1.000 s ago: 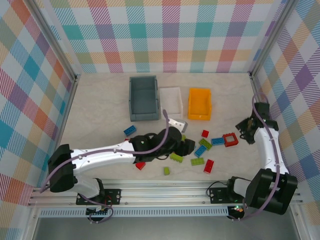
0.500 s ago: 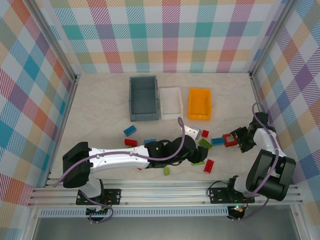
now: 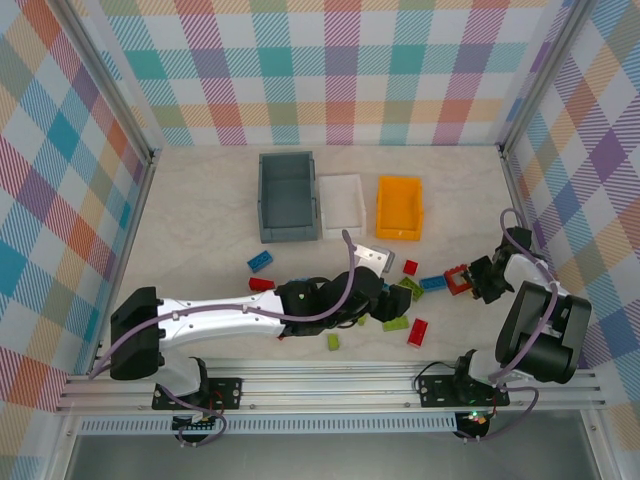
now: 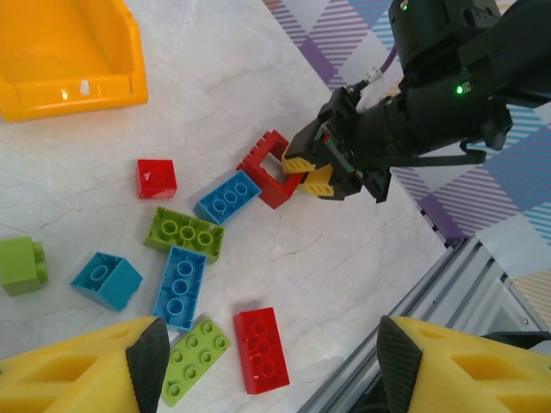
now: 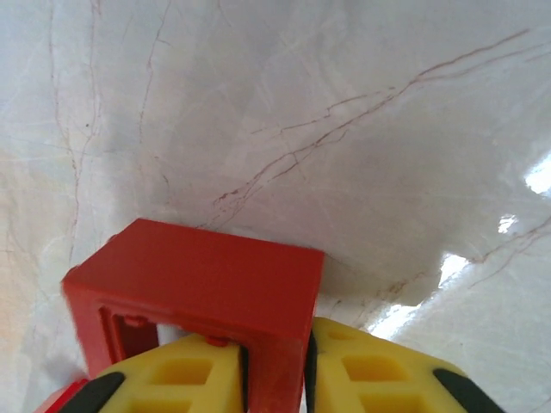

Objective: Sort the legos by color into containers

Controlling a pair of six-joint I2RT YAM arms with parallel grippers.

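Observation:
Red, blue and lime green legos lie scattered at the table's front right. My right gripper (image 3: 478, 280) is shut on one wall of a hollow red frame lego (image 5: 198, 297), which rests on the table. The left wrist view shows the same grip on the frame (image 4: 271, 168). My left gripper (image 4: 271, 361) hangs open above the pile, over a red brick (image 4: 261, 348) and a green plate (image 4: 195, 360), holding nothing. Blue bricks (image 4: 180, 286) and a green brick (image 4: 183, 234) lie nearby. The dark grey-blue bin (image 3: 288, 196), white bin (image 3: 342, 205) and orange bin (image 3: 399, 207) stand in a row behind.
The left arm (image 3: 230, 312) lies across the front of the table. A blue lego (image 3: 260, 262) and a red lego (image 3: 261, 285) lie beside it. The metal rail (image 4: 413, 310) edges the table close to the pile. The checked right wall (image 3: 570, 170) stands near the right arm.
My right gripper came down onto the red frame lego and shut on its wall. The left arm reached right over the pile, then eased back slightly, still open.

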